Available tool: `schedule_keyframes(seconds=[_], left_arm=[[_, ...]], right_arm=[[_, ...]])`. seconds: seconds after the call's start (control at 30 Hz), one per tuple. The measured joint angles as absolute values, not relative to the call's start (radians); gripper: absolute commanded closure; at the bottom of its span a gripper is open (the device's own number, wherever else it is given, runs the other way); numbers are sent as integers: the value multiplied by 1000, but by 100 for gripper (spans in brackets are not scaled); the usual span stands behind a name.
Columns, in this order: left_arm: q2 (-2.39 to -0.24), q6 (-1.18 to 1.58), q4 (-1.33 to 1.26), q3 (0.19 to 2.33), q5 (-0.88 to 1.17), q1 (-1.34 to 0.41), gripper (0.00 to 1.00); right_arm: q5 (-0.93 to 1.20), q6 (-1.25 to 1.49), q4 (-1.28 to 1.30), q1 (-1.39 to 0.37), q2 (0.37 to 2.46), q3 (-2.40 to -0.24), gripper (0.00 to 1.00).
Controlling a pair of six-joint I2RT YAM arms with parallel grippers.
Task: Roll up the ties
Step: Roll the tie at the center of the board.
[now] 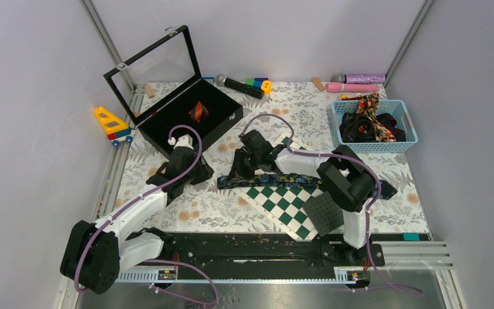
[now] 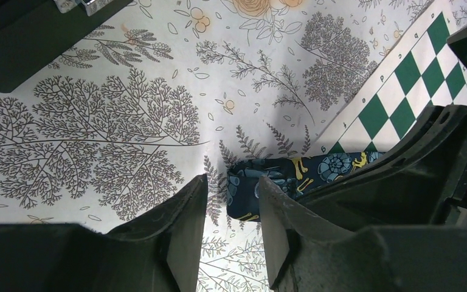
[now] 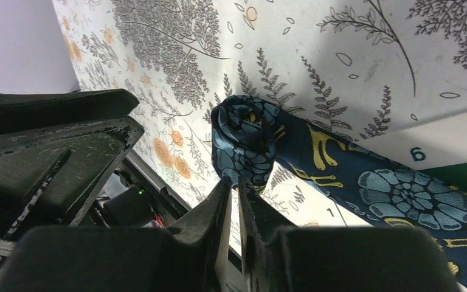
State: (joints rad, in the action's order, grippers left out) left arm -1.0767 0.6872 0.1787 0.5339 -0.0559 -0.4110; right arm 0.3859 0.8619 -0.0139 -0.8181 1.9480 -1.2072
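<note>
On my screen, the table [image 1: 199, 209] has a floral printed cover. Directly on it I see a green-and-white chequered board [image 1: 283, 205], a navy floral tie [image 1: 267, 181] lying partly across that board, an open black case [image 1: 173, 116], a blue basket [image 1: 374, 147], and at the far edge a black microphone [image 1: 239, 85] and a pink microphone [image 1: 354, 87].

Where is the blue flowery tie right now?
In the overhead view the blue tie stretches across the middle of the flowery table, over the checked board, its left end rolled up just off the board.
</note>
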Motion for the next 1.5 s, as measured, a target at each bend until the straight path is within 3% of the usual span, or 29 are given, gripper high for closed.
schedule_keyframes(seconds=[0.7, 1.5], left_arm=[[-1095, 675, 108, 496, 41, -411, 54], [-1167, 690, -140, 350, 154, -411, 47]], right_arm=[[348, 831, 49, -818, 1974, -1208, 84], [347, 828, 63, -818, 1980, -1214, 83]])
